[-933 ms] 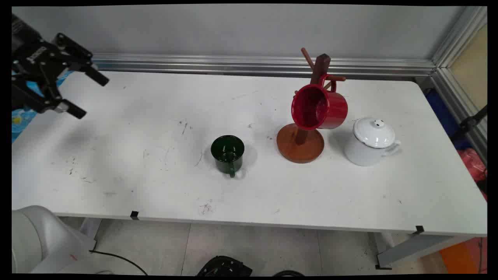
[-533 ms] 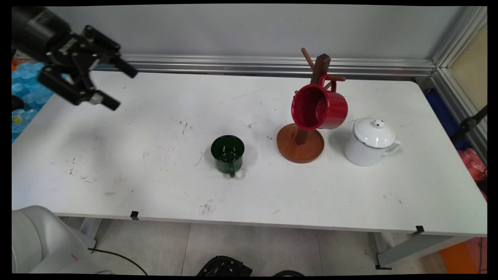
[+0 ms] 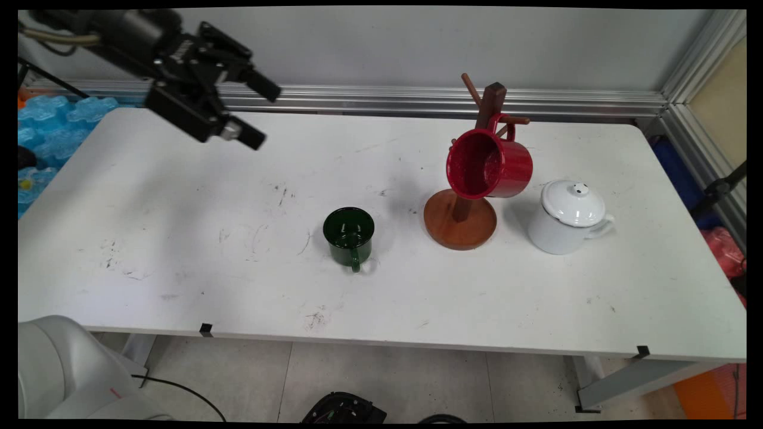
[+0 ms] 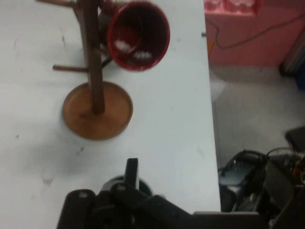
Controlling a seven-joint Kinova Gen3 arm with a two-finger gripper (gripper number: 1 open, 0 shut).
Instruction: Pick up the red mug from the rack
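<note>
My black gripper (image 3: 261, 117) hangs high over the table's far left part, fingers spread open with nothing between them. It touches nothing. The closest thing is a dark green mug (image 3: 349, 236) standing upright near the table's middle, handle toward the near edge. Right of it a wooden mug tree (image 3: 461, 219) carries a red mug (image 3: 489, 165) hung by its handle, mouth facing left and forward. In the hand view the mug tree (image 4: 96, 110) and the red mug (image 4: 138, 35) lie ahead, and the green mug is mostly hidden behind the black linkage.
A white enamel pot with a lid (image 3: 568, 217) stands right of the tree's base. An aluminium rail (image 3: 381, 99) runs along the table's far edge. Blue bags (image 3: 47, 122) lie beyond the left end. Black gear sits on the floor (image 4: 248, 176) off the near edge.
The gripper has swung from the far left edge rightward and upward across the table's back left, still open. Mugs, tree and pot have not moved.
</note>
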